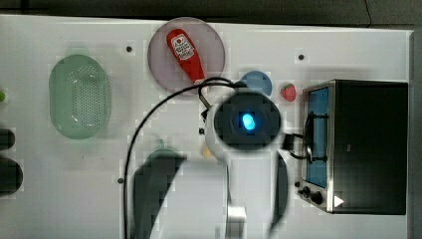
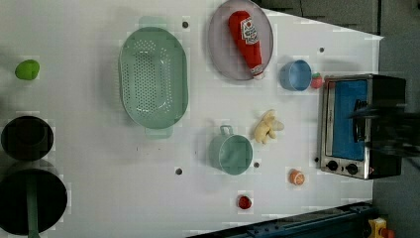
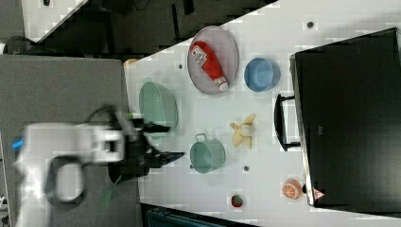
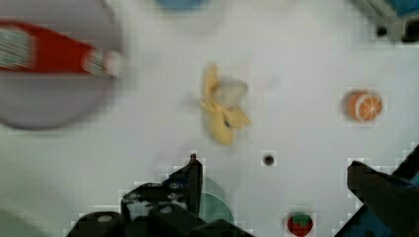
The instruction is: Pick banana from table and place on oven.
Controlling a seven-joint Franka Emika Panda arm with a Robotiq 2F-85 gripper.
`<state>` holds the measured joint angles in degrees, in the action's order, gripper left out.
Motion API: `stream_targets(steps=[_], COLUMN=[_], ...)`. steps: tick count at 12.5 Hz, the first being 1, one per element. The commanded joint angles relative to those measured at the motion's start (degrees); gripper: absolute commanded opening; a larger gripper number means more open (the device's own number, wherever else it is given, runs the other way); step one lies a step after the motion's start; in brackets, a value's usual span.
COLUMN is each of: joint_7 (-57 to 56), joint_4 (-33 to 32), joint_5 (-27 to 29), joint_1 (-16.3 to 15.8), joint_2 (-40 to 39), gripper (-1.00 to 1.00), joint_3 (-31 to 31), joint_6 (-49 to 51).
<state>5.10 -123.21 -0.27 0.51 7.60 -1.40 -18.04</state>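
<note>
Jaws spread wide, empty, hanging high above the banana (image 4: 221,106), which lies free on the bench (image 2: 89,163) between the green cup (image 2: 231,153) and the oven (image 2: 361,124). Risks as I judge them: the floppy peel gives a poor grip, so it could slip mid-carry; the cup just beside it may catch a finger on descent; the oven handle (image 3: 283,122) is close to the carry path.

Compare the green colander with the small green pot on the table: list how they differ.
Size: the green colander is much larger than the small green pot.
Walls: the colander is perforated with small holes; the pot's inside is solid.
Shape: the colander is oval with a tab at each end; the pot is round with one loop handle.
Both are pale green, open side up, and hold nothing, standing on the white table.
</note>
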Motion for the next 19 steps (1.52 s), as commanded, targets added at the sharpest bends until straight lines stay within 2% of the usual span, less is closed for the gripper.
stream_targets(steps=[1, 5, 9, 13, 18, 19], joint_7=[0.44, 0.44, 0.44, 0.45, 0.45, 0.45], joint_4=[-2.05, -6.21, -12.15, -16.46, -17.02, -17.00], joint_5=[-0.53, -0.51, -0.47, -0.44, -0.43, -0.43], joint_1=[0.71, 0.73, 0.74, 0.77, 0.76, 0.75], joint_2=[-3.68, -11.76, -16.27, -20.07, -25.68, -26.11], gripper=[1.00, 1.00, 1.00, 1.00, 1.00, 0.92], joint_3=[0.19, 0.06, 0.05, 0.01, 0.15, 0.20], joint_6=[-6.04, -19.60, -32.48, -39.58, -47.02, -48.23])
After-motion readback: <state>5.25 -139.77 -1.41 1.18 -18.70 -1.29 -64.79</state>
